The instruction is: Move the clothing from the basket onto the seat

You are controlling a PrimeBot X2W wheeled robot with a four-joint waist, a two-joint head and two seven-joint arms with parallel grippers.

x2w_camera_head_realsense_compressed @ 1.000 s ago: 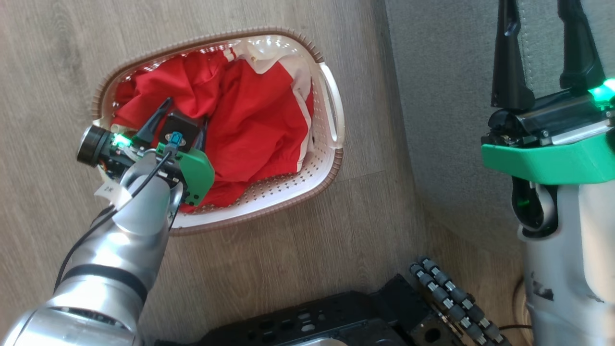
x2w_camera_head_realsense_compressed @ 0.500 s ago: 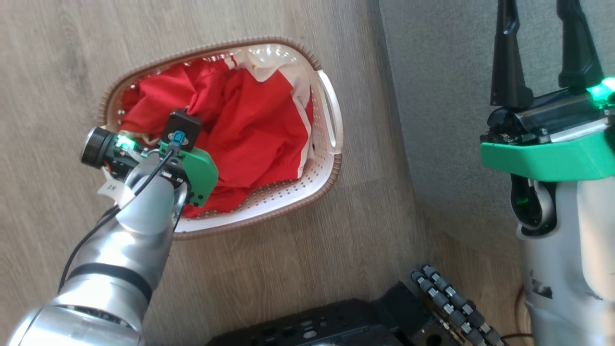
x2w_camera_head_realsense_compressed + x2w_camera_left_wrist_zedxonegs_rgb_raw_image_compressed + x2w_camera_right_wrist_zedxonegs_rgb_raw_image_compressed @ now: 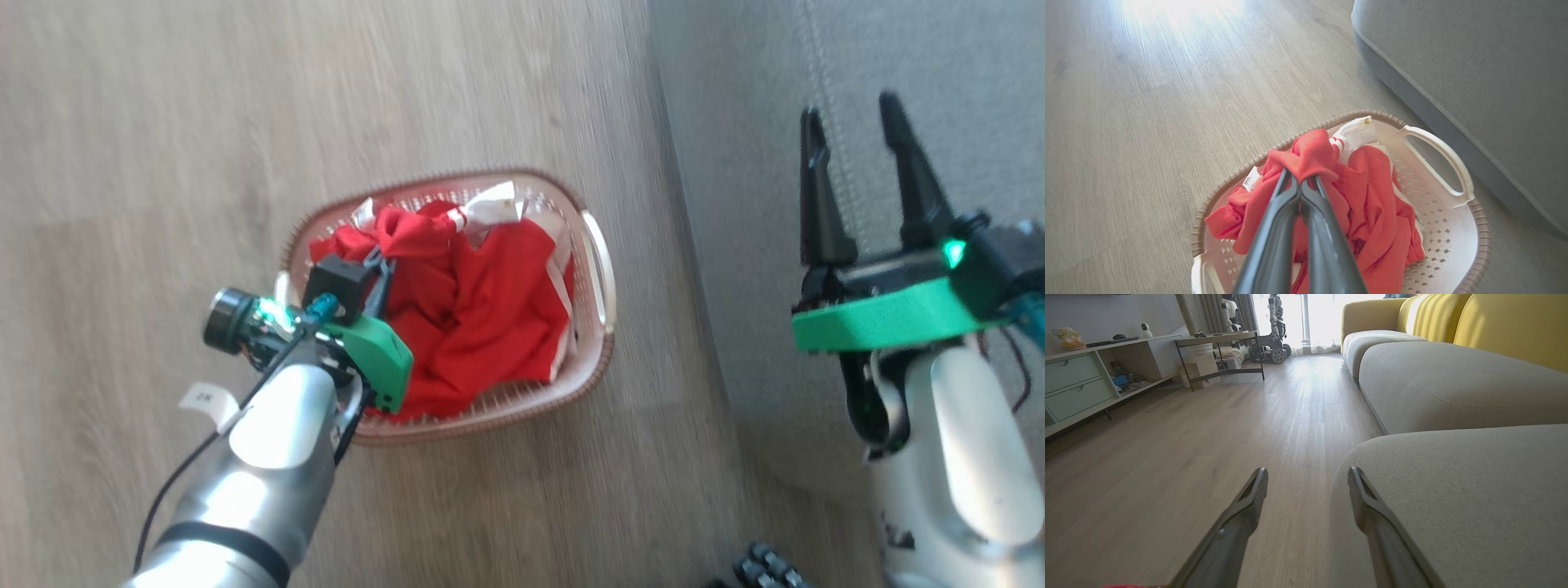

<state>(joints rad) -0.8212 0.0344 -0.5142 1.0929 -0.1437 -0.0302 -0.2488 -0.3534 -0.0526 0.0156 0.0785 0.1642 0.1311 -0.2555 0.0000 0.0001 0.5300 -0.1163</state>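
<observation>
Over the basket [image 3: 1453, 228]: left gripper [image 3: 1300, 183], its two fingers pressed together on a fold of the clothing [image 3: 1372, 183]. A second earlier the same fingers stood apart, sunk in the red heap, so the pinch has only just been made.
Clothing: red fabric with white panels, all of it inside the basket. The pinched fold stands up as a peak and the rest hangs slack beneath it (whether one garment or several is caught cannot be told).
Basket position: on the wood floor [image 3: 245, 106], near the rounded edge of the seat [image 3: 1474, 61] but apart from it.
Seat: grey cushion, nothing lying on the part that shows.
Right gripper [image 3: 849, 110]: fingers wide apart, holding nothing, above the seat's near edge as it was a second ago.
Head view: the whole picture has shifted and the basket now looks smaller. The camera has moved, not the basket.
Meaning for the task: the grasp appears complete. The lift clear of the rim and the carry to the seat remain, and nothing has been delivered yet.
Risk: the grip is on a small fold, so trailing fabric may slip free or snag the basket rim.
</observation>
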